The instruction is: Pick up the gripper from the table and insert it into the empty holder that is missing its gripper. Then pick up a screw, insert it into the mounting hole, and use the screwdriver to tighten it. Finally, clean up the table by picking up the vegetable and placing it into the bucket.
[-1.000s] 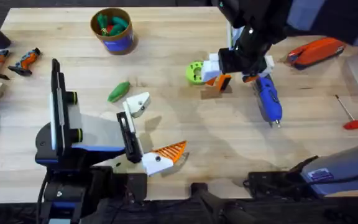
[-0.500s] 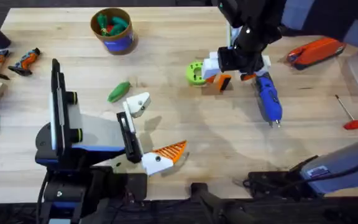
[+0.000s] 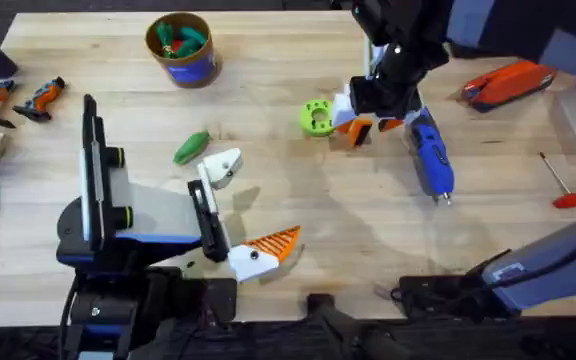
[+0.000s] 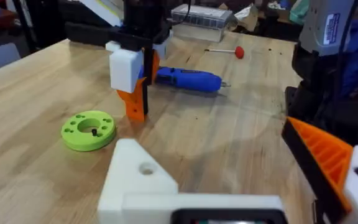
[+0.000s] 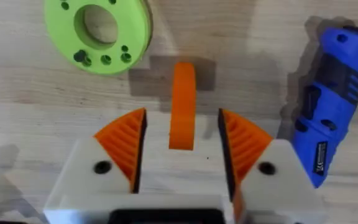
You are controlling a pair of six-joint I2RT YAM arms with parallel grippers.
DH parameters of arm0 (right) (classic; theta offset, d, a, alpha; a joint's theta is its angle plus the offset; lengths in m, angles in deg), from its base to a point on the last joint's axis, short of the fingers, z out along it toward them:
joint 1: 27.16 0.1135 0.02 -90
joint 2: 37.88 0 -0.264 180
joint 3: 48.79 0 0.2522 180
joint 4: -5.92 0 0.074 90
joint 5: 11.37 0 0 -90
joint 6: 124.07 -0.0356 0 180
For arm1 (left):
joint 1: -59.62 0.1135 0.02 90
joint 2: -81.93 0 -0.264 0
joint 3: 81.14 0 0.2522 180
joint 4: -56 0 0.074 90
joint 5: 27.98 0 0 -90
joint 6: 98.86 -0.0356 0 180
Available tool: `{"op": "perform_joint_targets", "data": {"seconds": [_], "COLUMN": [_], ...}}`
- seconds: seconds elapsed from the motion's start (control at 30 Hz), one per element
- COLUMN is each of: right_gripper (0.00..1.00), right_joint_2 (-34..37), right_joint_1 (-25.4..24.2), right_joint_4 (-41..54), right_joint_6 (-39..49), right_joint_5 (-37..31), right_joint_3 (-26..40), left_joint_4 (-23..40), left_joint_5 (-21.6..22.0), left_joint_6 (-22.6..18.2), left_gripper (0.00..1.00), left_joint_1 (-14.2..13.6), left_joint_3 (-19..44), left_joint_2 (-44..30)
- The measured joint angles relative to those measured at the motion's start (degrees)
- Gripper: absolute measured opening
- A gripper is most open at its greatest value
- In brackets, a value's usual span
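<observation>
The small orange gripper (image 5: 182, 102) stands on the table between the orange pads (image 5: 127, 148) of my right gripper (image 5: 182, 134), which is open with a gap on each side. From overhead, my right gripper (image 3: 370, 122) hangs over the orange gripper (image 3: 359, 133), beside the blue screwdriver (image 3: 431, 155). My left gripper (image 3: 251, 205) rests open: one finger is the bare white holder (image 3: 223, 165), the other carries an orange wedge. The green vegetable (image 3: 190, 146) lies left of the holder. The bucket (image 3: 180, 47) stands at the back left.
A lime-green disc (image 3: 315, 117) lies just left of the right gripper. A red-handled rod (image 3: 565, 188) lies at the right edge and an orange tool (image 3: 508, 82) at the back right. Small tools lie along the left edge (image 3: 13, 100).
My right gripper has shifted slightly and settled lower around the orange gripper. The left arm has not moved.
</observation>
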State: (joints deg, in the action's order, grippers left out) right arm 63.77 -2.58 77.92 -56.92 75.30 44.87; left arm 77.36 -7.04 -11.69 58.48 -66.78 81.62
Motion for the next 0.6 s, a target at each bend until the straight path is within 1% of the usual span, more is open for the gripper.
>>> {"op": "perform_joint_targets", "data": {"seconds": [0.2,0.3,0.33,0.4,0.43,0.6], "right_gripper": [0.469,0.303,0.234,0.064,0.022,0.016], "right_joint_2": [0.00,0.00,0.00,0.00,0.00,0.00], "right_joint_1": [0.00,0.00,0.00,0.00,0.00,-0.02], "right_joint_4": [-0.02,-0.34,-0.50,-0.93,-1.09,-1.20], "right_joint_6": [0.26,0.38,0.45,0.40,0.39,0.41], "right_joint_5": [0.00,0.00,0.00,-0.01,-0.02,-0.02], "right_joint_3": [0.00,0.00,0.00,0.00,0.00,0.09], "left_joint_4": [0.00,0.00,0.00,0.00,0.00,0.00], "left_joint_5": [0.00,0.00,0.00,0.00,0.00,0.00], "left_joint_6": [0.00,0.00,0.00,0.00,0.00,0.00], "left_gripper": [0.986,0.986,0.986,0.986,0.986,0.985], "left_joint_1": [0.00,0.00,0.00,0.00,0.00,0.00], "left_joint_3": [0.00,0.00,0.00,0.00,0.00,0.00], "left_joint_2": [0.00,0.00,0.02,0.02,0.00,0.01]}}
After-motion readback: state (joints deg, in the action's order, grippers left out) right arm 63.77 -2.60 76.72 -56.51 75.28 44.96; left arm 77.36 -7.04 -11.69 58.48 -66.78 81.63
